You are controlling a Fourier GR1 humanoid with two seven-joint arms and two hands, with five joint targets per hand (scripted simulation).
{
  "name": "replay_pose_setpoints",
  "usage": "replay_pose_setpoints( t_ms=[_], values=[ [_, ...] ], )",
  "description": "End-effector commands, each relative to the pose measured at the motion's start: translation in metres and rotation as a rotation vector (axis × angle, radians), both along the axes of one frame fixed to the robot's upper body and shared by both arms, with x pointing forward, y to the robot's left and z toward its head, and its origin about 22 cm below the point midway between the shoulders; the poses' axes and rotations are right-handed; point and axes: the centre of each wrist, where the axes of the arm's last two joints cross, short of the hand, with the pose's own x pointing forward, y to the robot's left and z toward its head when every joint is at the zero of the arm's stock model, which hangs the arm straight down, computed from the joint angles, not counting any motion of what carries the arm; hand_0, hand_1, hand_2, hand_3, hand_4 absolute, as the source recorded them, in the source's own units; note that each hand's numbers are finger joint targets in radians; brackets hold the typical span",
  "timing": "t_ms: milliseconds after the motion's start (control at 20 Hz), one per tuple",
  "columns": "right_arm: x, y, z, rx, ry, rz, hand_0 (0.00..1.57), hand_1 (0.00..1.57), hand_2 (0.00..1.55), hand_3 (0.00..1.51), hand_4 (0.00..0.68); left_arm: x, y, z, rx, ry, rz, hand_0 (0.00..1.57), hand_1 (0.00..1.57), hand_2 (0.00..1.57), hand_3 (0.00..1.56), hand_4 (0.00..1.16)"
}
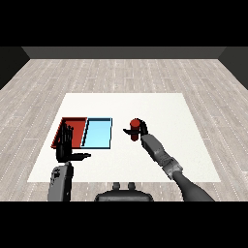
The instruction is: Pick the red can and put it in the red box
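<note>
The red can (135,127) stands upright just right of the frame's centre, on or just above the white worktop (160,106); which of the two cannot be told. The right hand (137,132) has its black fingers and thumb curled round the can's middle, so the can shows both above and below the hand. The right forearm (160,155) runs from that hand down toward the lower right corner of the frame.

The red tray (72,121) lies left of centre, and the light blue tray (98,133) lies touching it on its right side. The can is near the light blue tray's right edge but apart from it, and well apart from the red tray.

The left hand (64,143) is at the lower left, in front of the red tray's near left corner, fingers straight and pointing up, thumb stretched out toward the right. It holds nothing. Its forearm (60,181) drops toward the lower left edge.
</note>
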Motion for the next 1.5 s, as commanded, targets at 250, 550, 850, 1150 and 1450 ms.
replay_pose_setpoints(
  t_ms=[250, 550, 850, 1150, 1450],
  values=[
    [0.006, -0.013, 0.015, 0.024, -0.140, 0.046, 1.54, 1.54, 1.46, 1.39, 0.577, 0.003, -0.027, -0.003, 0.014, 0.012, -0.051, 0.00, 0.00, 0.00, 0.00, 0.00],
    [-0.001, -0.022, 0.039, 0.010, -0.192, 0.089, 1.52, 1.52, 1.46, 1.38, 0.557, -0.009, -0.023, 0.022, 0.068, 0.021, -0.096, 0.00, 0.00, 0.00, 0.00, 0.00],
    [-0.015, -0.055, 0.074, -0.007, -0.306, 0.088, 1.54, 1.54, 1.46, 1.39, 0.574, -0.026, -0.053, 0.016, 0.036, 0.088, -0.199, 0.00, 0.00, 0.00, 0.00, 0.00],
    [-0.053, -0.046, 0.109, 0.019, -0.363, 0.056, 1.51, 1.51, 1.47, 1.41, 0.570, -0.009, -0.091, 0.038, 0.033, 0.120, -0.253, 0.00, 0.00, 0.00, 0.00, 0.00],
    [-0.069, -0.022, 0.119, -0.006, -0.398, 0.056, 1.50, 1.50, 1.46, 1.40, 0.581, -0.017, -0.118, 0.043, 0.058, 0.160, -0.266, 0.00, 0.00, 0.00, 0.00, 0.00]
  ],
)
